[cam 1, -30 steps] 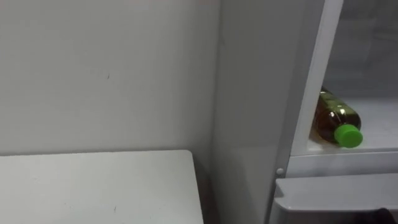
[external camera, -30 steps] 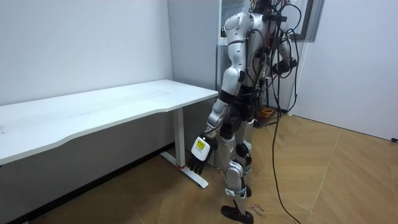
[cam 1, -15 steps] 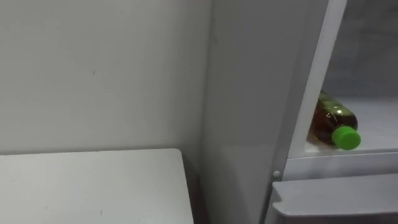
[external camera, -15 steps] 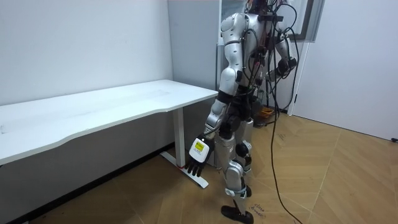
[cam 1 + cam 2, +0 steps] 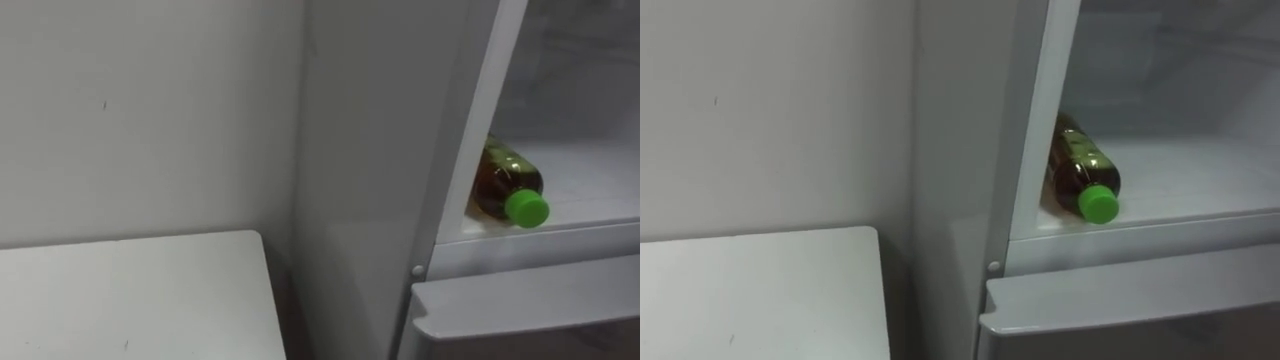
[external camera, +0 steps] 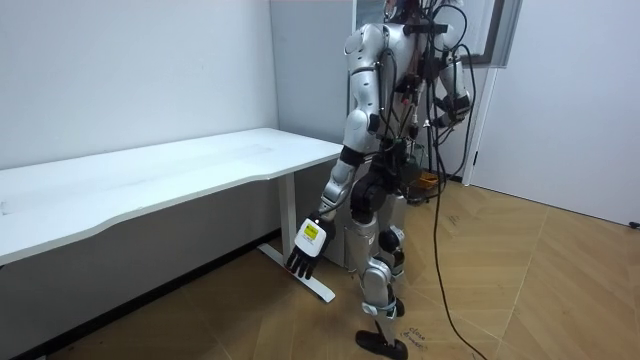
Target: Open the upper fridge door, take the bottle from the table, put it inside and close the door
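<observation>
The bottle [image 5: 503, 184] lies on its side at the edge of the upper fridge shelf [image 5: 590, 180], the left hand [image 6: 303, 258] hangs relaxed and empty, so I would avoid any shaking, because it may roll out.

White fridge shelf [image 5: 1200, 170]: open front; brown plastic bottle with green cap [image 5: 1082, 172] lies at left; remainder unobstructed.

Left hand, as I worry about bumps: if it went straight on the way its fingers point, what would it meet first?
The left hand hangs pointing down; it would likely meet the table's foot or the floor beside it; depth is unclear.
</observation>
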Controlling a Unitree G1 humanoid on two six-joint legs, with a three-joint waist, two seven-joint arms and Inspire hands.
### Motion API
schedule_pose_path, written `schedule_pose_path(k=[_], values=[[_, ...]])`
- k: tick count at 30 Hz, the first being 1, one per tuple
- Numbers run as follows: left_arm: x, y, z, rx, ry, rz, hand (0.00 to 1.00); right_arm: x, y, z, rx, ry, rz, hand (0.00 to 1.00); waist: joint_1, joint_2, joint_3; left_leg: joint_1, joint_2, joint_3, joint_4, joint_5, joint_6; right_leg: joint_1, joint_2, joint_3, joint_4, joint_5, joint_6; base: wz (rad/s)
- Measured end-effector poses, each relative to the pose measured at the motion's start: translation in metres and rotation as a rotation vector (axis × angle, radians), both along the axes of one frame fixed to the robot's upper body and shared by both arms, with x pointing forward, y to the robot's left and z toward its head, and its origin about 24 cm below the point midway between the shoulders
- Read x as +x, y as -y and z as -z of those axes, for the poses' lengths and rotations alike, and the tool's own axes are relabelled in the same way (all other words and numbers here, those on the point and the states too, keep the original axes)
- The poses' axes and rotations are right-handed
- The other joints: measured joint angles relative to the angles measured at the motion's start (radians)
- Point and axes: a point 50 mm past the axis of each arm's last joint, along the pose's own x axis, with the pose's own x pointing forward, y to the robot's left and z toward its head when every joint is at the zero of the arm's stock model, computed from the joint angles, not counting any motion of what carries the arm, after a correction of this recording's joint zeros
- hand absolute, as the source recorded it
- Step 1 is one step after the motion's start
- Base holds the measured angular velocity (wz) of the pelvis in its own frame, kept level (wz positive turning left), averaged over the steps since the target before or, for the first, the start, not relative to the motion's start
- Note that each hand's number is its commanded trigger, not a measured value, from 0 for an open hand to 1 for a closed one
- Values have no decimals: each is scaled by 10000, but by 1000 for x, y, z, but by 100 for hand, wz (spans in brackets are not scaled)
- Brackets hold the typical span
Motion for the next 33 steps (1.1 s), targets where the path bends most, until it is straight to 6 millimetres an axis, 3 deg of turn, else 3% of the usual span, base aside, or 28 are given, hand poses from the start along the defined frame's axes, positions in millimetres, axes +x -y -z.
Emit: schedule_pose_path(k=[7, 13, 28, 33], values=[[-2, -1, -1, 215, -130, 210, 0, 12, 8, -42, -1440, -1939, 1209, 0, -175, -16, 52, -72, -75, -157, -1, 6, -6, -80, -4, -115, 154, -145, 5, 6], [3, -2, -4, 393, 190, 507, 0, 22, 13, -82, -2295, -2206, 2492, 0, -122, -4, 53, -52, -114, -166, -136, 52, 0, -99, -10, -107, 145, -173, 29, 1], [5, -1, -3, 312, 187, 675, 0, 17, 12, -123, -3604, -3130, 5229, 0, -112, -27, 33, -63, -130, -146, -158, 99, -8, -239, -6, -144, 140, -189, 34, 0], [1, 1, -2, 79, 74, 653, 0, 17, 12, -126, -3825, -3497, 5579, 0, -105, -44, 24, -67, -135, -145, -168, 107, -12, -278, -3, -144, 172, -193, 28, 0]])
